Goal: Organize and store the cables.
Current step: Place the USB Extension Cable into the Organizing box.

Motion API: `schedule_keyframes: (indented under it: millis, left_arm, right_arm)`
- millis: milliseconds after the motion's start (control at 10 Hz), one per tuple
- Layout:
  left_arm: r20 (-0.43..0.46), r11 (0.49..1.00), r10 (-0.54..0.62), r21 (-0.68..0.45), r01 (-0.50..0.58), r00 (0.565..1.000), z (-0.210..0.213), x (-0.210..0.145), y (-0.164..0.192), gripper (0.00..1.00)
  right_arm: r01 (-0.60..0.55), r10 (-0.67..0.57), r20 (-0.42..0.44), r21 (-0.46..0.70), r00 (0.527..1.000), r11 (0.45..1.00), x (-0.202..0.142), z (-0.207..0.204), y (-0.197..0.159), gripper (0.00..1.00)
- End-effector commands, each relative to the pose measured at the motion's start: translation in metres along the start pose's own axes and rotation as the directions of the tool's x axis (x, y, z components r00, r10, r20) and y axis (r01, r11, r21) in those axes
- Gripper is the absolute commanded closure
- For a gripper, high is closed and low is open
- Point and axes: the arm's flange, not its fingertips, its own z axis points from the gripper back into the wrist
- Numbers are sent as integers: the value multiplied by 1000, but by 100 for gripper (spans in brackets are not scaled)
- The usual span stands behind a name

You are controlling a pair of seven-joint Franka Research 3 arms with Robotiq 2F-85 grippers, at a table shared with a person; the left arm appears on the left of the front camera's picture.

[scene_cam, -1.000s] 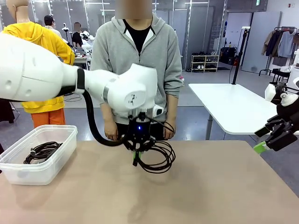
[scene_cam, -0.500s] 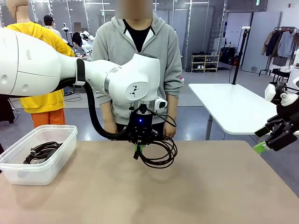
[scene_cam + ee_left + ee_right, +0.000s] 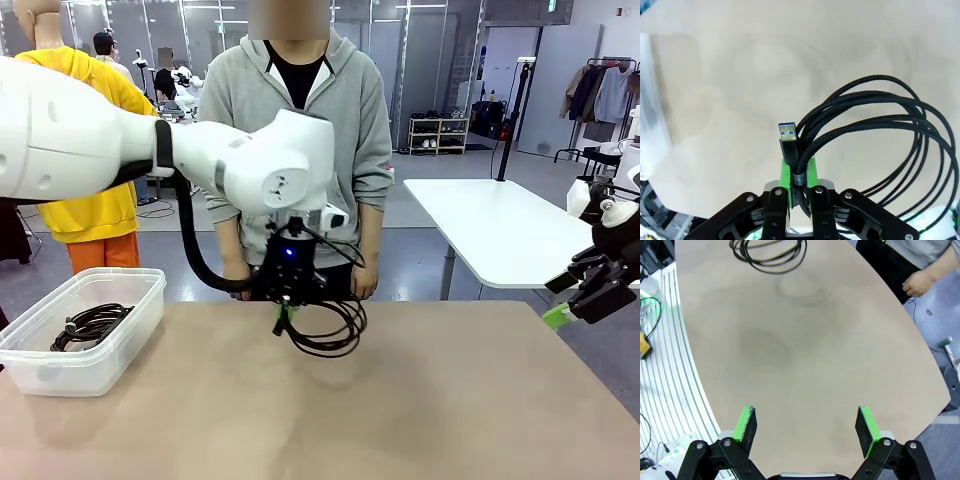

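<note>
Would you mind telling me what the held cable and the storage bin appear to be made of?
Cable: likely braided fabric sleeve, matte black; woven texture shows, with a metal plug with a blue insert. Bin: probably translucent plastic, slightly frosted; the coiled cable inside shows dimly through its wall.

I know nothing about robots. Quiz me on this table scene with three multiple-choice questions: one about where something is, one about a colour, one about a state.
1. Where is the clear plastic bin?
A. On the table's left side, front view
B. On the floor
C. In the person's hands

2. What colour are the claw pads?
A. Red
B. Green
C. Yellow

3. What is the left claw doing?
A. Standing open with nothing in it
B. Resting in the bin
C. Gripping a coiled black cable above the table

Answers:
1 A: the bin sits at the left, with another coiled cable inside.
2 B: both wrist views show green pads.
3 C: the pads pinch the cable near its plug.
</note>
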Motion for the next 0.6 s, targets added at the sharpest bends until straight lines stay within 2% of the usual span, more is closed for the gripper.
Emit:
schedule_keyframes:
  millis: [0,200,500]
  left_arm:
    - [-28,996,-66,-63,64,997,36,-13,77,86]
    - [3,991,-58,-120,58,998,52,-27,140,86]
    - [120,992,-53,-109,66,991,44,-47,263,86]
  right_arm:
    - [33,-33,1,6,999,999,4,1,0,0]
    - [33,-33,1,6,999,999,4,1,0,0]
    - [33,-33,1,6,999,999,4,1,0,0]
